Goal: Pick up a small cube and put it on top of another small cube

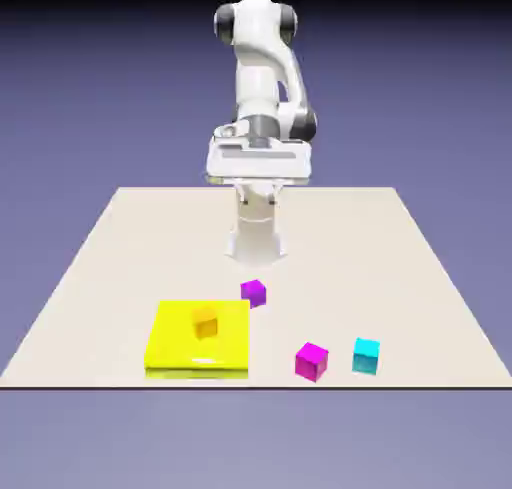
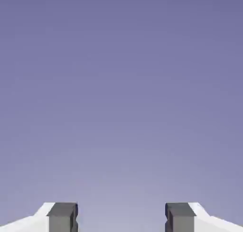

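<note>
The small cyan cube (image 1: 366, 355) rests on the table near its front edge, toward the exterior view's right. Just left of it sits a magenta cube (image 1: 311, 361), and a purple cube (image 1: 253, 292) lies farther back near the middle. My gripper (image 1: 258, 167) is raised high over the table's far side, well away from every cube. In the hand view the gripper (image 2: 121, 217) is open: its two grey fingertips (image 2: 62, 217) stand wide apart with nothing between them, and only the plain backdrop shows beyond.
A flat yellow slab (image 1: 170, 352) lies at the front, toward the exterior view's left, with an orange cube (image 1: 205, 322) on top of it. The beige table (image 1: 120, 237) ends just in front of the cubes.
</note>
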`<state>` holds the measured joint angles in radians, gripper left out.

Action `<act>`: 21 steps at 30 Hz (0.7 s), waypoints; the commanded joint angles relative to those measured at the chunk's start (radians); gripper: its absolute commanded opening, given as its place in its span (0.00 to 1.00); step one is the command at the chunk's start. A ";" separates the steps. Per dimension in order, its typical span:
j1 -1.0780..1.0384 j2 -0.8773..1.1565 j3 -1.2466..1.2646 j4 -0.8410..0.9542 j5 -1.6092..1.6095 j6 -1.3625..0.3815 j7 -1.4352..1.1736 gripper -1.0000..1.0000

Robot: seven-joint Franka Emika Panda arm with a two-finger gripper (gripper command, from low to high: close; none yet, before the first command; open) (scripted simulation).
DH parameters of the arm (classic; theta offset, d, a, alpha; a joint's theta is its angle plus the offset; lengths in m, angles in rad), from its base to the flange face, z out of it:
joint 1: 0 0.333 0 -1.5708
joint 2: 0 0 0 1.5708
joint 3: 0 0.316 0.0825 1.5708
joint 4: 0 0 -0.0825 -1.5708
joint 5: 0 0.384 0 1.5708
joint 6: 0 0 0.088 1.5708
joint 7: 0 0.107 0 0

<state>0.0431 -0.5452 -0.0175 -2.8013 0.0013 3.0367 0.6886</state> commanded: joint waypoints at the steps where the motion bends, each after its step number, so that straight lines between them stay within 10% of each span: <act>1: 0.026 0.021 -0.015 0.007 0.001 0.000 -0.044 0.50; 21: 0.541 0.431 -0.305 0.151 0.024 -0.006 -0.913 0.50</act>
<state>0.5835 -0.1140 -0.3222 -2.6505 0.0249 3.0310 -0.2247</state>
